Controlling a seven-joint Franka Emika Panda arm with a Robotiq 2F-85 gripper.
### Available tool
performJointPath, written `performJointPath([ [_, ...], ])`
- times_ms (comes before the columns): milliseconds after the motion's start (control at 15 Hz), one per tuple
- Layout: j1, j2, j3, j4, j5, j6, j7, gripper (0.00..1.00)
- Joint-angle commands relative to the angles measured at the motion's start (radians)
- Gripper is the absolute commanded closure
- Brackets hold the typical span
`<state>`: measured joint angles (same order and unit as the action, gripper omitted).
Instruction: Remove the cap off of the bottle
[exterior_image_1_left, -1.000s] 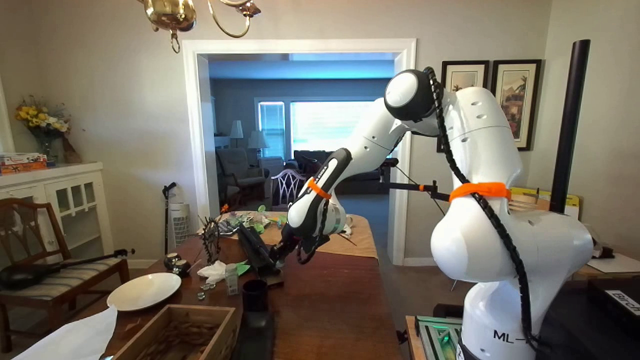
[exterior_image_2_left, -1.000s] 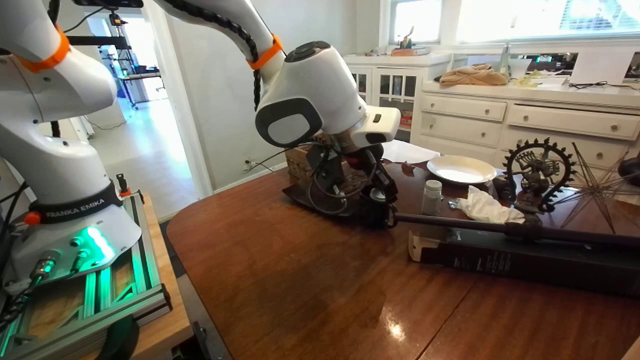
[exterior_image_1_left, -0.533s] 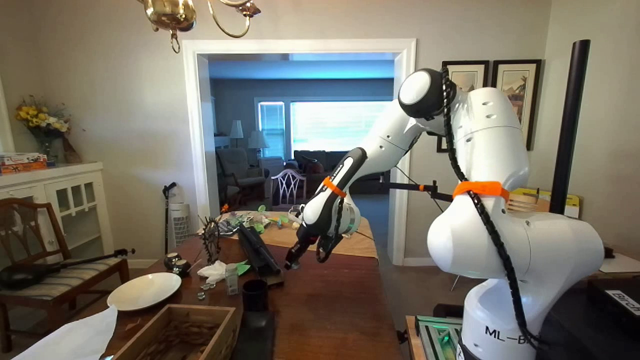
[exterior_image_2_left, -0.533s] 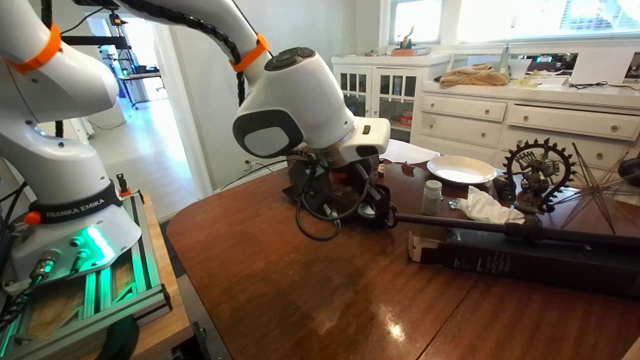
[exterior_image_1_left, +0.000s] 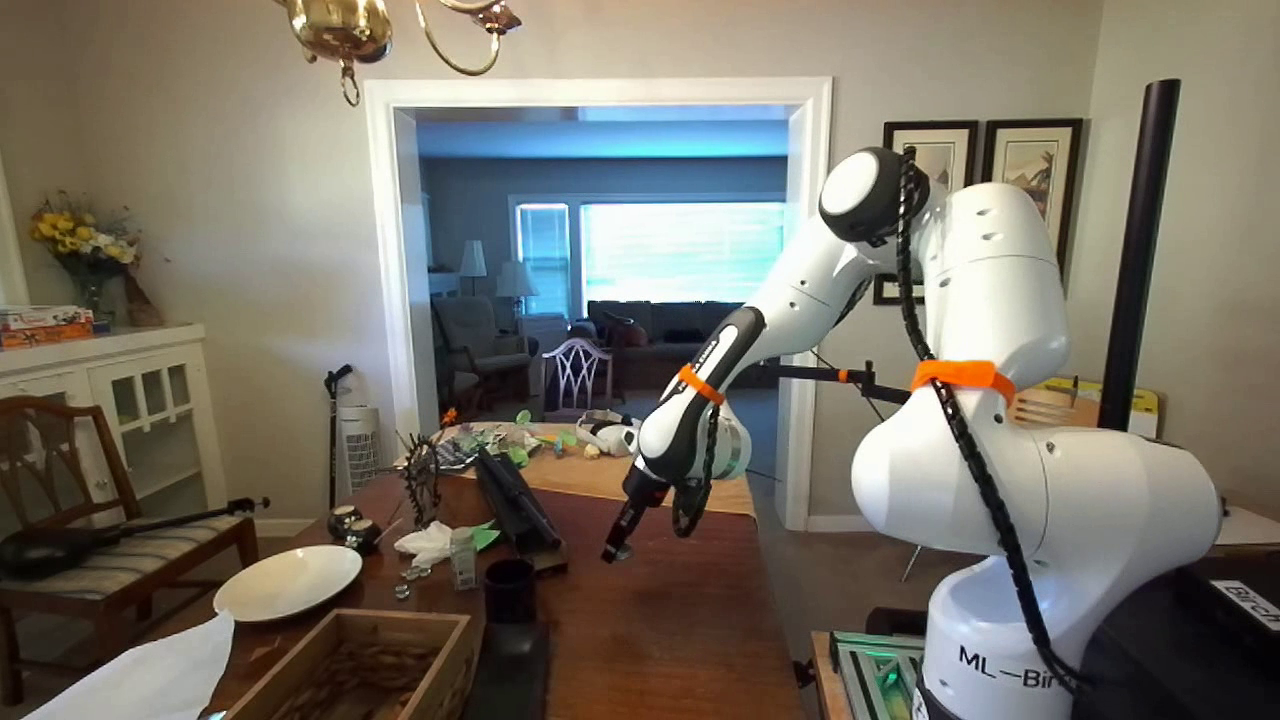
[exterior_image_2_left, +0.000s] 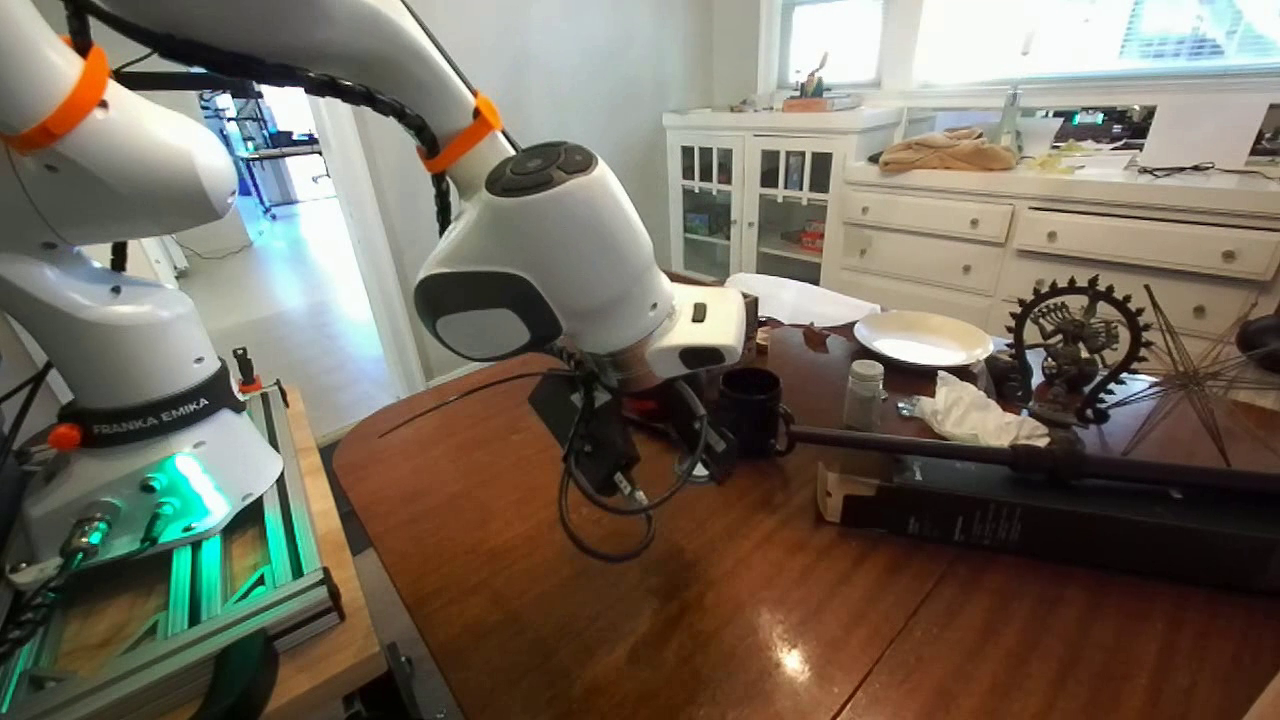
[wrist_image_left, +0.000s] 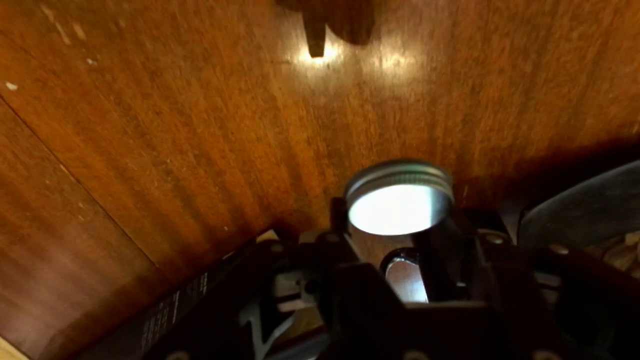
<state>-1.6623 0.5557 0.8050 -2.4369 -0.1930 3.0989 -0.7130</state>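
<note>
My gripper (wrist_image_left: 391, 231) is shut on a round cap (wrist_image_left: 400, 212) with a ribbed silver rim and a bright white face. The cap sits tilted between the fingertips, above the brown table. It also shows at the fingertips in both exterior views (exterior_image_1_left: 622, 552) (exterior_image_2_left: 698, 469). A small clear bottle (exterior_image_2_left: 862, 400) with a whitish top stands upright on the table, past the black mug from my gripper. The bottle also shows in an exterior view (exterior_image_1_left: 463, 560). I cannot tell whether the held cap came from this bottle.
A black mug (exterior_image_2_left: 750, 412) stands close behind my gripper. A long black box (exterior_image_2_left: 1000, 510) with a dark rod over it lies beside it. A wooden box (exterior_image_1_left: 385, 660), white plate (exterior_image_1_left: 290, 583), crumpled tissue (exterior_image_2_left: 980, 412) and dark metal statue (exterior_image_2_left: 1078, 345) stand on the table.
My gripper has moved away from the mug and black box toward the robot's side of the table, carrying the cap with it. The bottle and mug have not moved.
</note>
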Motion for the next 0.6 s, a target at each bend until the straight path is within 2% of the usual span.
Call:
performJointPath([
  [0, 0.049, -0.012, -0.081, -0.013, -0.021, -0.016, 0.017, 0.8],
  [333, 0.137, 0.005, -0.205, -0.024, -0.038, 0.06, 0.007, 0.8],
  [533, 0.214, 0.002, -0.293, -0.028, -0.061, 0.102, 0.02, 0.8],
])
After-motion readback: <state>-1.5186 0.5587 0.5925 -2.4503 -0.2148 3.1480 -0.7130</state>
